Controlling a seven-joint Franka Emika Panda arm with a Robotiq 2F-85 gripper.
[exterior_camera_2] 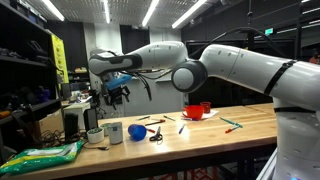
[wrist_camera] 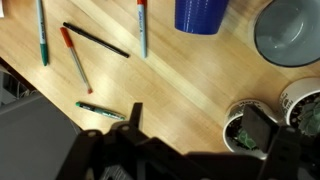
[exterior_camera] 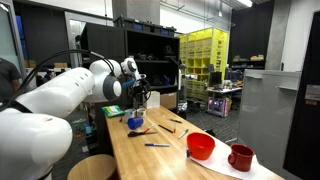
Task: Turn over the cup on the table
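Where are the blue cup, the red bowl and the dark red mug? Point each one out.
blue cup point(wrist_camera: 200, 14), wrist view, on its side wall
red bowl point(exterior_camera: 201, 150), in an exterior view, on its outer wall
dark red mug point(exterior_camera: 240, 158), in an exterior view, on its body

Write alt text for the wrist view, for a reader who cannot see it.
A blue cup sits on a light wood table at the picture's top edge, beside a grey bowl. Several pens lie scattered to its left; the open tool shows below.
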